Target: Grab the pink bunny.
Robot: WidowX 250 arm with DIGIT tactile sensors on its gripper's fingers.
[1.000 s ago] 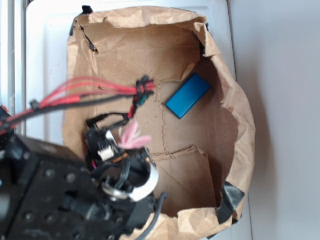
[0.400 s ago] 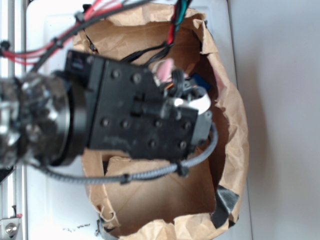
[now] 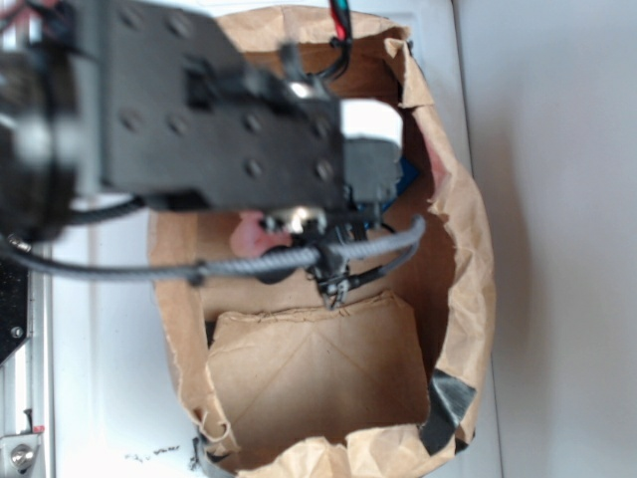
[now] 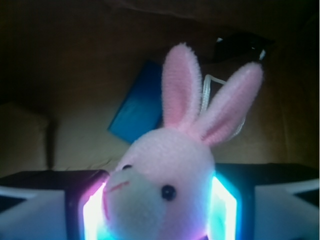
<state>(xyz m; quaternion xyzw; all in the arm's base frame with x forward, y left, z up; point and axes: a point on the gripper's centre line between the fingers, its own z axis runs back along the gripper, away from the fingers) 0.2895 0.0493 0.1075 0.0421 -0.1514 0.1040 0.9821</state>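
one pink bunny [image 4: 165, 195] clamped in the hand [image 4: 159, 210], one blue block [image 4: 136, 110] behind

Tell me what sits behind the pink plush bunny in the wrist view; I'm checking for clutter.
Behind the pink plush bunny, held in the end effector, a blue rectangular block lies on the brown paper floor. The bunny's ears hide its right end.

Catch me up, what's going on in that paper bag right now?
The WidowX's gripper is clamped on the small light-pink plush bunny: the wrist view shows its head squeezed between the two glowing fingers, ears upright. Behind it, the blue rectangular block lies on the floor of the brown paper bag. In the exterior view the arm hangs over the bag's upper half, hiding most of the bunny and block.
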